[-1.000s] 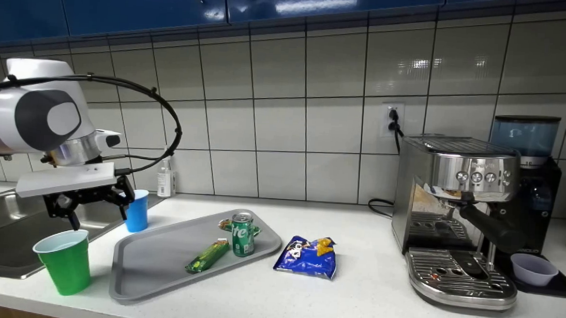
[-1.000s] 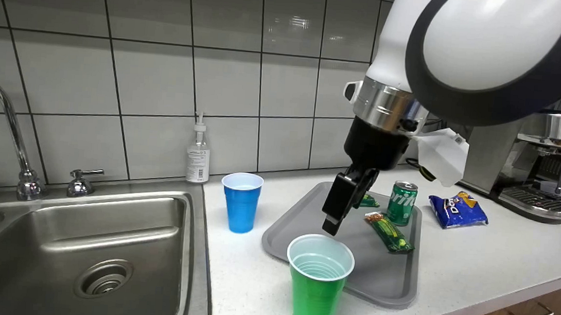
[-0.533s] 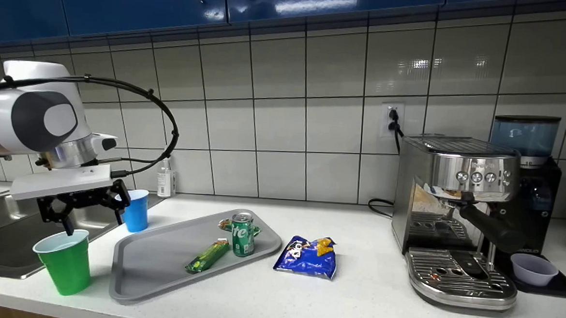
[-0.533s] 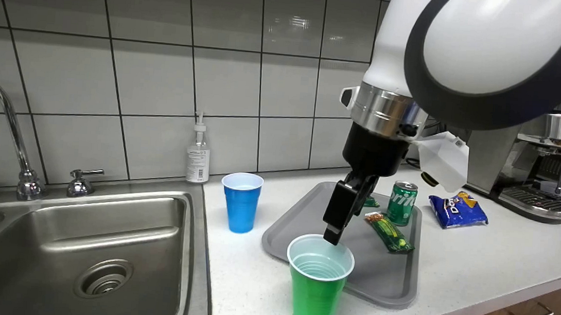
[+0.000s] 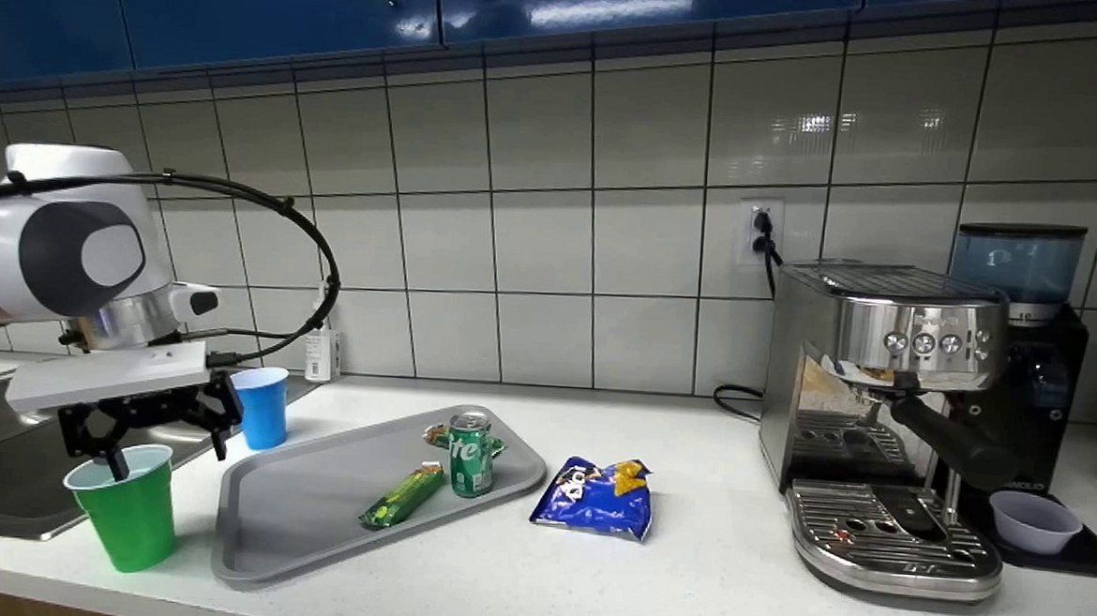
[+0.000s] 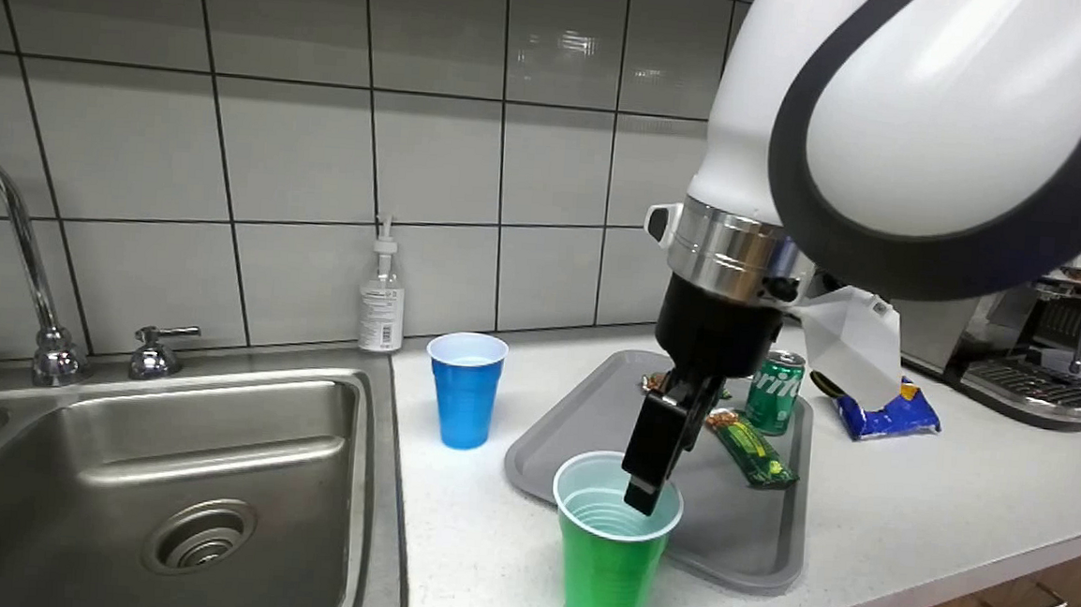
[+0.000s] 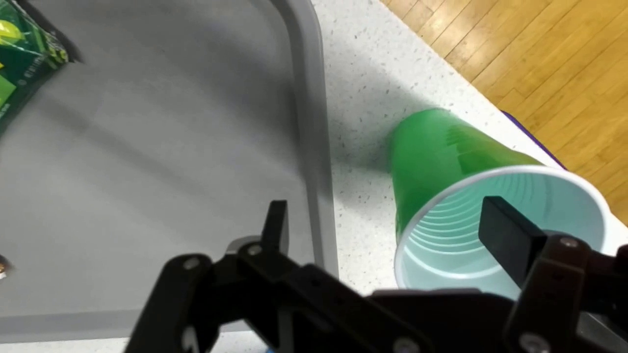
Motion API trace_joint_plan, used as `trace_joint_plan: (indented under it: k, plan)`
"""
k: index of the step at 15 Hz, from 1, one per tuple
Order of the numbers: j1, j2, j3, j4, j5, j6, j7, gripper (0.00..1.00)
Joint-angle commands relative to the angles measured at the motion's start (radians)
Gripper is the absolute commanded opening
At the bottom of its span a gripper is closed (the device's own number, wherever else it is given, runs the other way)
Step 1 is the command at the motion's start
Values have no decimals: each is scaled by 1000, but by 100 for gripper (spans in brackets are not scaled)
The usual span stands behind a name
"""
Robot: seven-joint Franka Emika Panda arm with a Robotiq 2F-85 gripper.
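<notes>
My gripper [image 5: 167,465] is open and holds nothing. It straddles the near wall of an upright green cup [image 5: 133,526], which has a pale inside. One finger is at the cup's mouth, over or just inside the opening. The other finger is outside the cup, above the edge of the grey tray [image 5: 313,493]. In the wrist view, the green cup [image 7: 431,147] shows between and beyond the fingers [image 7: 385,211]. I cannot tell whether a finger touches the wall. The cup stands on the white counter beside the tray, also in an exterior view [image 6: 613,571].
On the tray are a green can [image 5: 471,459] and two green snack packets, one in front [image 5: 404,498]. A blue cup [image 6: 466,397] stands behind, near the sink [image 6: 213,443] and a pump bottle [image 6: 382,303]. A blue bag [image 5: 595,498] and coffee machine [image 5: 890,410] stand beyond the tray.
My gripper has moved down and slightly towards the sink side, so one finger has come from above the green cup to its mouth. The fingers stay open. The objects have not moved.
</notes>
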Motion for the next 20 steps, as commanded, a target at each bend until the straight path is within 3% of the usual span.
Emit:
trace_joint_plan:
  k: [1, 4, 5, 7, 15, 16, 20]
  plan:
    - [-17, 19, 23, 1, 22, 23, 0, 100]
    - [-22, 31, 27, 1, 34, 33, 0, 100]
    - [-21, 38, 35, 1, 66, 47, -28, 75]
    - [4, 46, 22, 0, 102, 62, -49, 68]
    - [0, 60, 44, 0, 197, 73, -94, 5]
    - [-1, 60, 46, 0, 211, 73, -103, 0]
    - [-3, 40, 64, -16, 290, 74, -149, 1]
